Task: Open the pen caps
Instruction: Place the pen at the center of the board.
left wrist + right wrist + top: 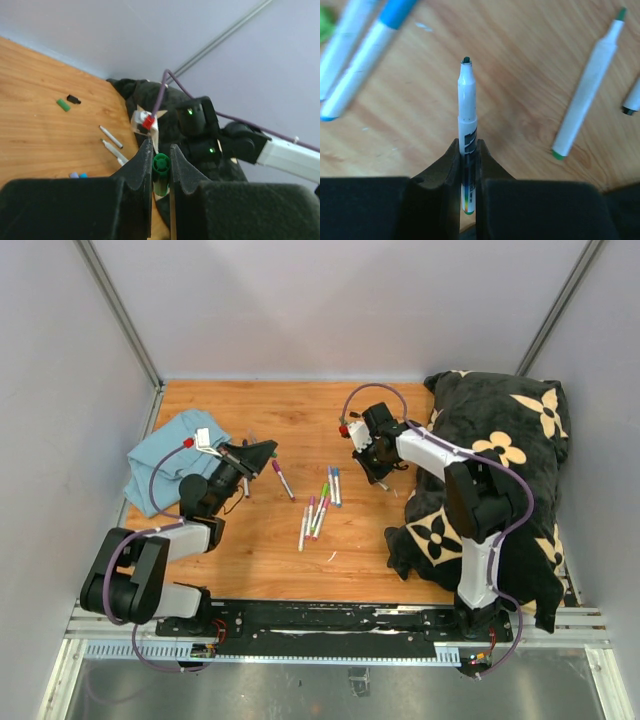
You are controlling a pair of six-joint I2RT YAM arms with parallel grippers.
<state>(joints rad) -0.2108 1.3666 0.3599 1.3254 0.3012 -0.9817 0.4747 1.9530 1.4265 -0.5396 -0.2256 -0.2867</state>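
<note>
We start with the green cap, a stubby, ribbed plastic cylinder, matte, with its round end facing the left wrist camera. The left gripper is clamped on its sides between two black fingers. It is lifted off the table and aimed across at the other arm, probably so the cap can be pulled straight along the pen's axis.

The cap's likely partner is the white marker, a slim, glossy barrel that narrows to a shoulder and a dark tip. That tip looks dark green, though it is too small for us to be sure. The right gripper is closed on the printed lower part of the barrel, leaving the bare nib sticking out in front over the table. Since cap and marker sit in separate grippers, well apart, we judge this cap to be off.

A loose green cap and a black cap lie touching or nearly touching on the boards. An uncapped marker lies near the right gripper, and blue-capped pens lie close by. In the top view a small cluster of pens with caps on waits between the arms.

All this rests on a smooth wood-grain table. A crumpled blue cloth lies at the left, and a plush black blanket with cream flowers is heaped at the right.
</note>
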